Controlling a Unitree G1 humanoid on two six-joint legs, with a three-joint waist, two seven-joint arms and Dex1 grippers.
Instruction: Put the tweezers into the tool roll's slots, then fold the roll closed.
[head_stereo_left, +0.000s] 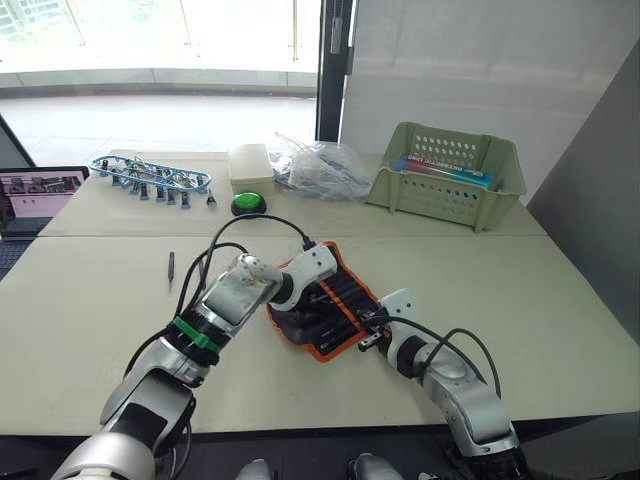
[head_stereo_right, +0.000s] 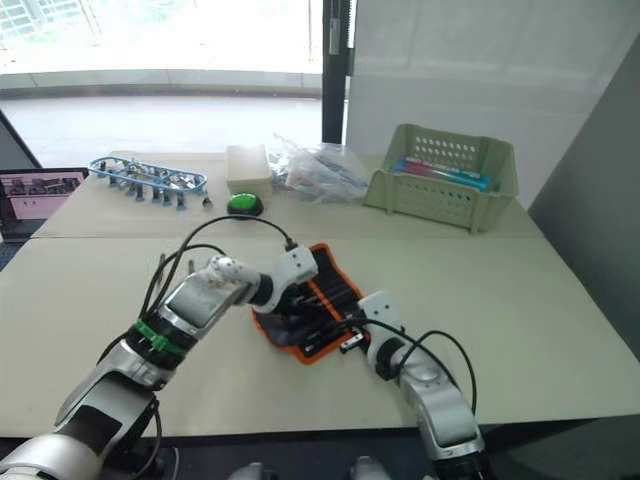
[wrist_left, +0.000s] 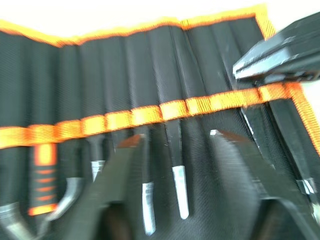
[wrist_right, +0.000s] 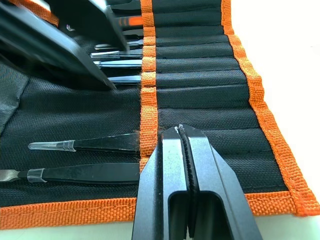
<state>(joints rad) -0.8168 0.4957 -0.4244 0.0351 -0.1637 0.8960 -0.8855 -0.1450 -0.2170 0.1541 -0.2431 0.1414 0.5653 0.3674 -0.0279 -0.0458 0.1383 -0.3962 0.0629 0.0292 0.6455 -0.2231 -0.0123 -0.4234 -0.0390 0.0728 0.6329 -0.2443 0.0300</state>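
The tool roll (head_stereo_left: 335, 300) lies unrolled on the near table, black with orange edging. Several tweezers (wrist_right: 87, 172) sit in its slots, their tips poking out past the orange band (wrist_left: 150, 114). One more slim black tweezers (head_stereo_left: 171, 265) lies loose on the table to the left of the roll. My left gripper (wrist_left: 175, 136) hovers open over the roll's slots, with nothing between its fingers (wrist_left: 117, 172). My right gripper (wrist_right: 182, 137) is shut, its tips resting on the orange band near the roll's right end (head_stereo_left: 368, 330).
On the far table stand a pale green basket (head_stereo_left: 447, 175), a clear plastic bag (head_stereo_left: 318, 168), a beige box (head_stereo_left: 250, 160), a green button (head_stereo_left: 248, 203) and a blue-framed row of small tools (head_stereo_left: 150, 175). A laptop (head_stereo_left: 35, 195) sits at far left.
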